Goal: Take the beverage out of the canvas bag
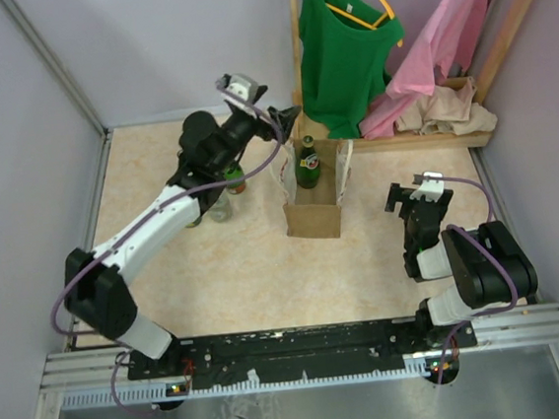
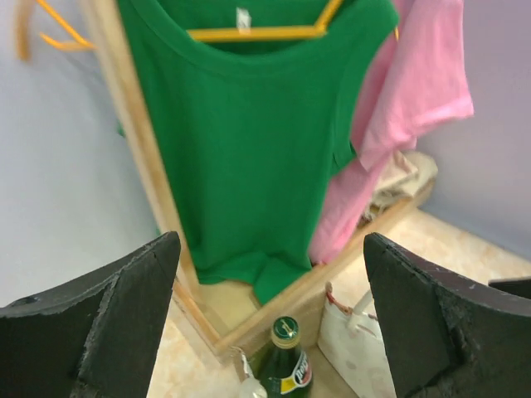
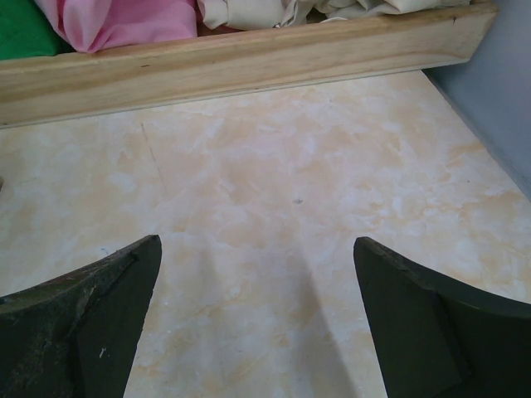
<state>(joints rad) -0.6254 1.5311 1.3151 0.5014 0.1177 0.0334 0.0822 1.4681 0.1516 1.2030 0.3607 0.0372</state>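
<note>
Green bottle [image 2: 284, 365] as target: ideally centring the wide-spread, empty left claw [image 2: 270, 249] over its neck at lower centre, descending straight, avoiding the white handles [image 1: 343, 169] of the canvas bag [image 1: 312, 216].

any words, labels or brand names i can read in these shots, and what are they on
Nothing reads clearly.
Yellow-and-white label on the green glass bottle in the tan-brown canvas bag: blurred.
White neck tag on the hanging green t-shirt: too small.
Reddish label on another green bottle outside the bag: too small.
</note>
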